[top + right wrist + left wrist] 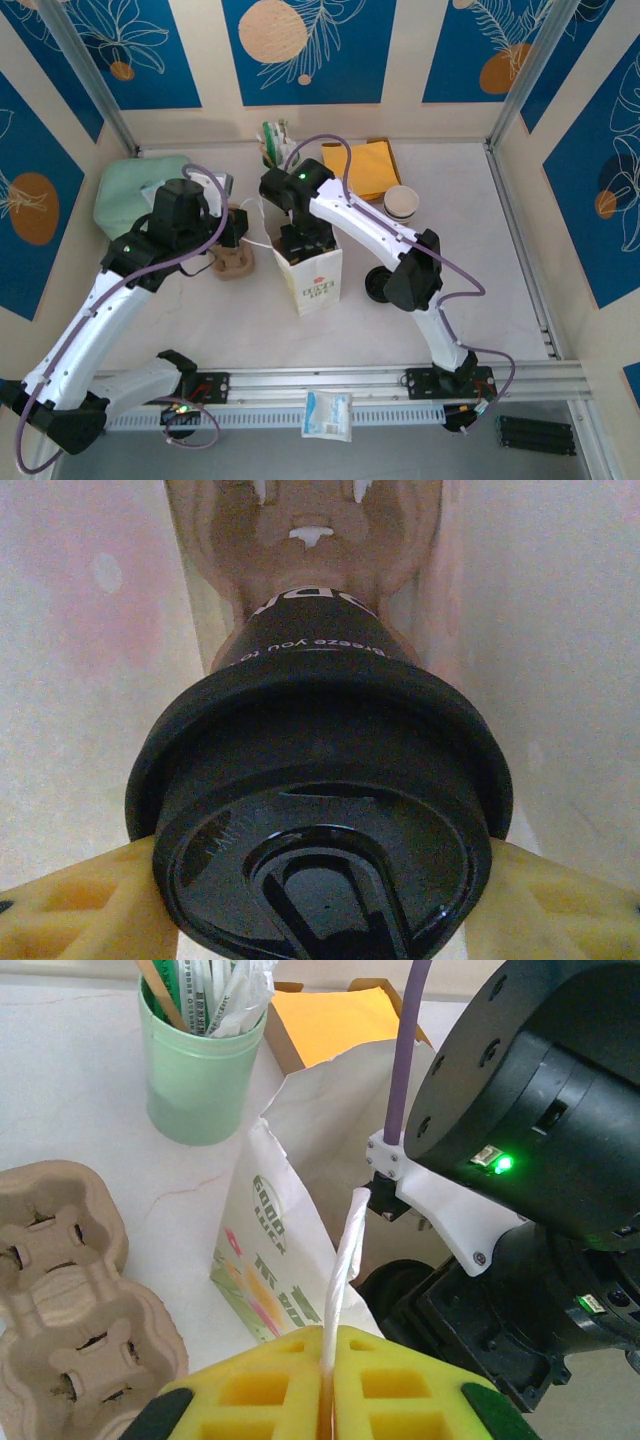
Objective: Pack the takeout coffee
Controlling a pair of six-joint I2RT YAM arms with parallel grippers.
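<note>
While the left gripper [328,1392] clenches its yellow pads on the twisted paper handle [342,1260] of the white paper bag [265,1250], the right gripper [304,246] sits inside that bag, grasping the takeout coffee cup [315,645] by its sides. A glossy black lid [320,810] caps the cup, whose dark band carries white lettering. Beside the bag stand a rough tan moulded-pulp cup carrier [70,1290] and a smooth green tumbler [200,1090] holding wrapped utensils and wooden sticks.
</note>
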